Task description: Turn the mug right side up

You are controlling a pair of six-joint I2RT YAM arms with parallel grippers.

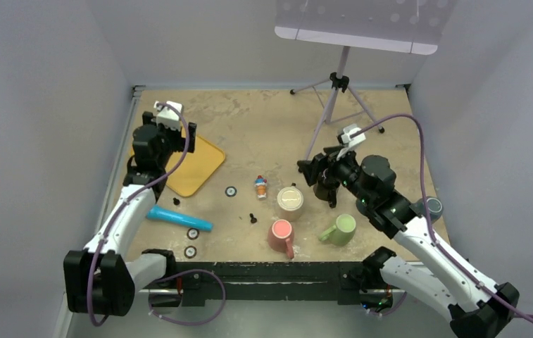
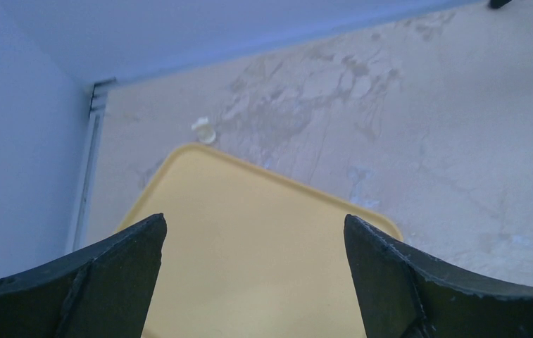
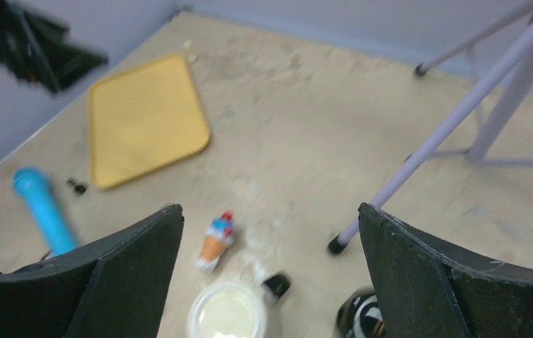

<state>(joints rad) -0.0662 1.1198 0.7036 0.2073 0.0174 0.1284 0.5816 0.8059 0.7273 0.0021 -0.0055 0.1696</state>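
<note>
A cream mug stands near the table's middle with a flat pale disc facing up, so it looks mouth down. It also shows blurred at the bottom of the right wrist view. My right gripper is open and empty and hovers just right of and above the cream mug. A black mug sits under its right finger. My left gripper is open and empty above the yellow tray, far from the mugs.
A pink mug and a green mug sit near the front edge, and a blue-grey mug at the right. An ice-cream toy, a blue cylinder and small black rings lie around. A tripod stands behind.
</note>
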